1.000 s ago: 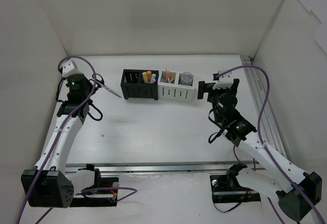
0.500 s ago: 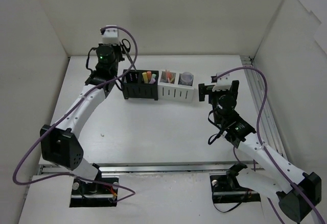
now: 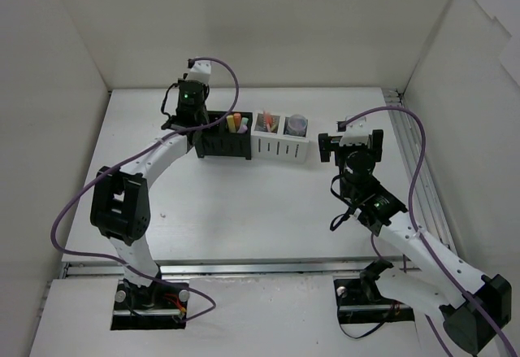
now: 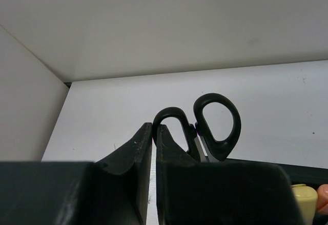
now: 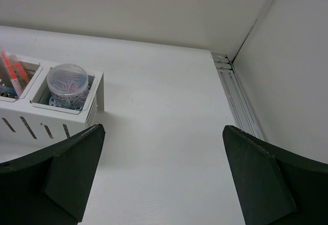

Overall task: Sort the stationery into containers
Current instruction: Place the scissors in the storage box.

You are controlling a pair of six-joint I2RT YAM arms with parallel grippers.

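Observation:
The black organiser (image 3: 223, 147) and the white organiser (image 3: 280, 149) stand side by side at the back. Pastel markers (image 3: 236, 121) fill the black one's right compartment. Black scissors (image 4: 218, 122) stand in its left one. The white organiser (image 5: 77, 117) holds orange pens (image 3: 266, 121) and a small round pot of paper clips (image 5: 67, 84). My left gripper (image 3: 197, 125) is over the black organiser's left compartment. Its jaws (image 4: 154, 127) are shut to a thin slit. My right gripper (image 3: 349, 141) is open and empty to the right of the white organiser, and it also shows in the right wrist view (image 5: 163, 128).
White walls close in the table at the back, left and right. A metal rail (image 3: 410, 154) runs along the right edge and also shows in the right wrist view (image 5: 233, 86). A small dark speck (image 3: 163, 215) lies on the table at the left.
My left arm has swung from the table's left side, where the scissors stuck out of its jaws, across to the black organiser. The right arm has barely moved.

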